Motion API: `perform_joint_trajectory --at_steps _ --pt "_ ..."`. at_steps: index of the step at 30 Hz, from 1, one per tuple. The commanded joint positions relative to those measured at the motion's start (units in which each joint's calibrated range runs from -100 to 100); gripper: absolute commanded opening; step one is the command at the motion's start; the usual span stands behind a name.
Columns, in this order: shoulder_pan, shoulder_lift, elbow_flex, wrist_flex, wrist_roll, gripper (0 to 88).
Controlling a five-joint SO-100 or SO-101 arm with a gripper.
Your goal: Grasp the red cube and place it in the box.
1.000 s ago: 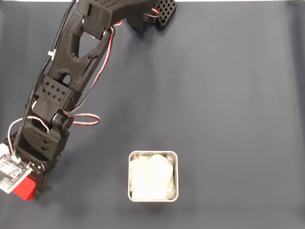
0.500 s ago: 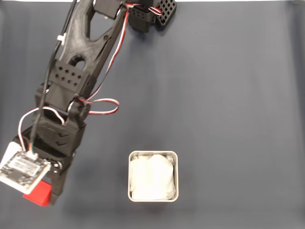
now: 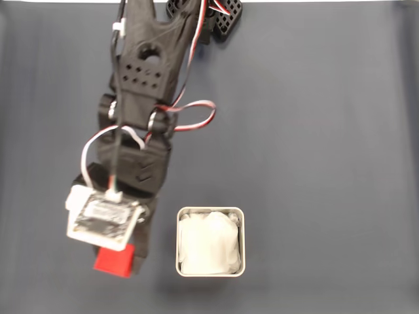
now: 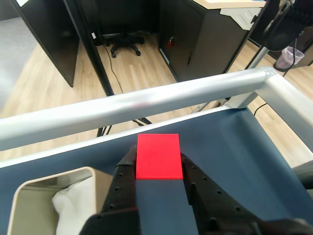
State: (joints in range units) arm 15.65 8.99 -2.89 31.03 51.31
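The red cube [image 3: 115, 260] [image 4: 158, 155] is clamped between the black fingers of my gripper [image 3: 118, 261] [image 4: 157, 164], lifted off the dark blue mat. In the fixed view the cube hangs just left of the box [image 3: 210, 241], a square silver tin with a white lining. The wrist view shows the box [image 4: 41, 185] at the lower left, close beside the left finger [image 4: 126, 164]. The arm and a white circuit board [image 3: 105, 219] cover most of the gripper from above.
The arm's black base [image 3: 216, 16] stands at the top edge of the mat. A silver metal rail [image 4: 146, 105] runs along the table's far edge in the wrist view, with an office floor and a chair beyond it. Open mat [image 3: 327, 163] lies to the right of the box.
The arm has swung right across the mat, carrying the red cube from the far left edge to just beside the box's left side.
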Motion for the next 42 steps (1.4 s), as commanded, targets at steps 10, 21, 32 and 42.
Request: perform_joint_trajectory --at_steps 10,21,32,42 --pt "-7.27 -15.57 11.1 -0.29 0.78 0.0" --pt "-10.75 -21.9 20.32 -2.67 2.0 0.0" --pt "-12.6 -23.72 25.34 -6.19 2.88 0.0" --pt "-13.52 -21.64 25.79 -8.73 2.74 0.0"
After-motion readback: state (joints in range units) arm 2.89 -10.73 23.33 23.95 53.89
